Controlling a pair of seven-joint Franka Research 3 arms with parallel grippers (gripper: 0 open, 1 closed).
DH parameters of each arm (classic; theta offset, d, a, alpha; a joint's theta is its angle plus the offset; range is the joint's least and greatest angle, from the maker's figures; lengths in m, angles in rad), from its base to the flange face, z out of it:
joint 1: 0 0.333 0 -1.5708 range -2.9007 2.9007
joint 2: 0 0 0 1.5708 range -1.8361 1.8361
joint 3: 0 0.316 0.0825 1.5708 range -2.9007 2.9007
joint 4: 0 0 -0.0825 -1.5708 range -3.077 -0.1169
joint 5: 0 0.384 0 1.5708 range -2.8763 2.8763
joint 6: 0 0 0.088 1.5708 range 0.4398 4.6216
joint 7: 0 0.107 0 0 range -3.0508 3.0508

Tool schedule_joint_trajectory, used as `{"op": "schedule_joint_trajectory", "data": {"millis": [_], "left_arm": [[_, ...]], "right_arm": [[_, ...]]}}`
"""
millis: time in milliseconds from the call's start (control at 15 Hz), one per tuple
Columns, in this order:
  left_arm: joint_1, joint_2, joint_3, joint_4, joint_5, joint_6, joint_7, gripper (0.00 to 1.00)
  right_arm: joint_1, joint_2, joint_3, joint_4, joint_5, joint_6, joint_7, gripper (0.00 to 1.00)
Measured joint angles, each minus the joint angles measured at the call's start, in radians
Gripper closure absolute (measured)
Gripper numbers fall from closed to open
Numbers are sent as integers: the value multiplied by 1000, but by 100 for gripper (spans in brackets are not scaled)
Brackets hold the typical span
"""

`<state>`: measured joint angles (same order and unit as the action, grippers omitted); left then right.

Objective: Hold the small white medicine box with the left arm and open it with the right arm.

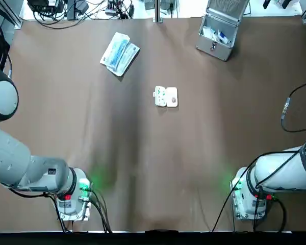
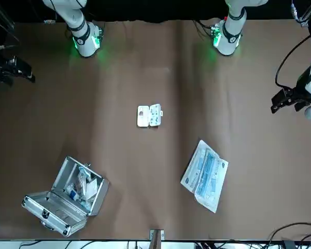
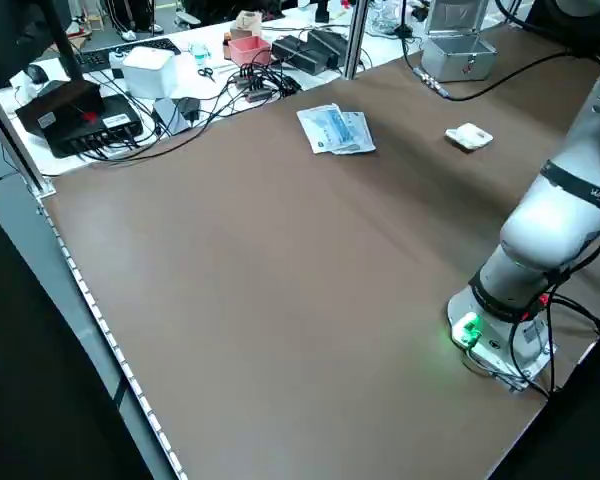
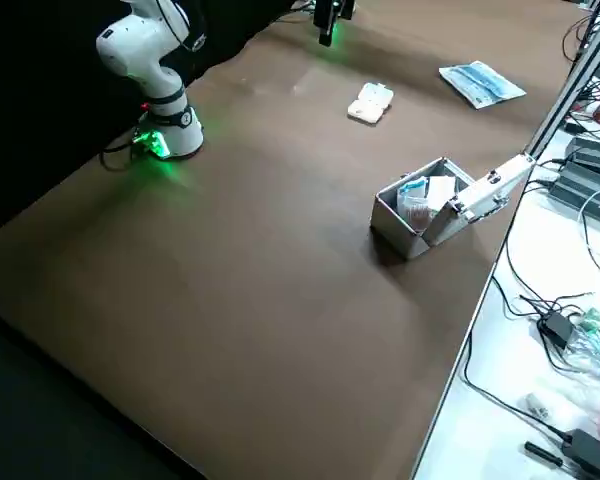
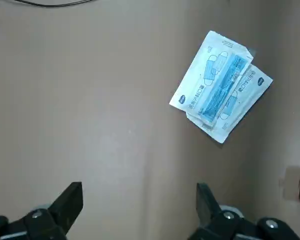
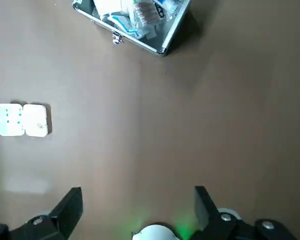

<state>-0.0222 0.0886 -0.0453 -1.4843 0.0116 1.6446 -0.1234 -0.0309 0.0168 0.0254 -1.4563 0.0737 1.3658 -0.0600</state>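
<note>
1. small white medicine box (image 1: 166, 96) lies near the middle of the brown table (image 1: 143, 163), touched by neither arm.
2. it is already spread open and flat, its two halves side by side: the half toward the robot's left carries small teal marks, and the other half is plain white.
3. left gripper (image 5: 138, 195) hangs high over the robot's left edge of the table, well apart from the box. its claw is released, the two dark fingers (image 5: 70, 200) spread wide with nothing between them.
4. right gripper (image 6: 137, 197) hangs high over the opposite edge, also well apart from the box. it too is released and empty.
5. in the front view each gripper shows as a dark shape at a side border of the picture, the left one (image 2: 287, 98) on that picture's right and the right one (image 2: 18, 70) on its left.
6. a stack of blue-and-white mask packets (image 1: 120, 53) lies flat beyond the box, toward the far left of the table.
7. an open metal case (image 1: 219, 30) stands near the far right corner with its lid raised and small packages inside.
8. a green light (image 1: 84, 186) glows at each arm's base at the near edge.
</note>
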Motion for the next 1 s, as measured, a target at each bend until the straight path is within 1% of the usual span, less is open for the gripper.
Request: {"op": "schedule_joint_trajectory", "data": {"millis": [467, 1000], "left_arm": [[1, 0, 1, 0, 0, 0, -1, 0], [1, 0, 5, 25, 0, 0, -2, 0]], "right_arm": [[3, 0, 5, -1, -35, 24, 0, 1], [2, -3, 3, -1, -39, 24, 0, 1]]}}
